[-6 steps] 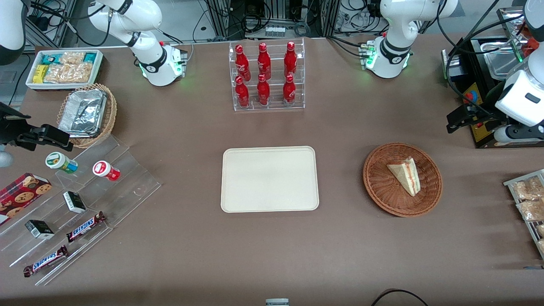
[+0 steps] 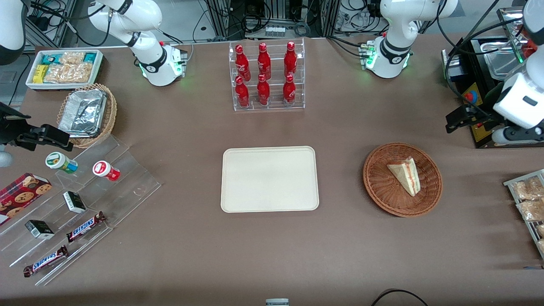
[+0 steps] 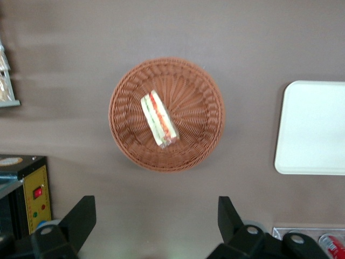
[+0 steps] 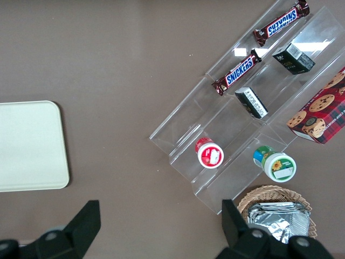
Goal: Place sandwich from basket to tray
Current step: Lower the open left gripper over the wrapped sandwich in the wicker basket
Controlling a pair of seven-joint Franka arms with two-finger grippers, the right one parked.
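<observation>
The sandwich (image 2: 405,175), a pale wrapped wedge with red and green filling, lies in the round reddish-brown basket (image 2: 378,182). It also shows in the left wrist view (image 3: 159,119), in the basket (image 3: 199,108). The cream tray (image 2: 269,179) lies flat and bare beside the basket, toward the parked arm's end; its edge shows in the left wrist view (image 3: 312,129). My left gripper (image 2: 454,121) hangs open and empty above the table, farther from the front camera than the basket. In the wrist view its fingers (image 3: 81,216) stand wide apart around bare table (image 3: 155,204).
A clear rack of red bottles (image 2: 265,76) stands farther back than the tray. A black machine (image 2: 484,85) and a tray of bagged snacks (image 2: 527,199) sit at the working arm's end. Acrylic steps with snacks (image 2: 76,204) and a foil-tray basket (image 2: 87,112) are at the parked arm's end.
The left arm's wrist and gripper have barely moved. The sandwich, basket and tray have not moved.
</observation>
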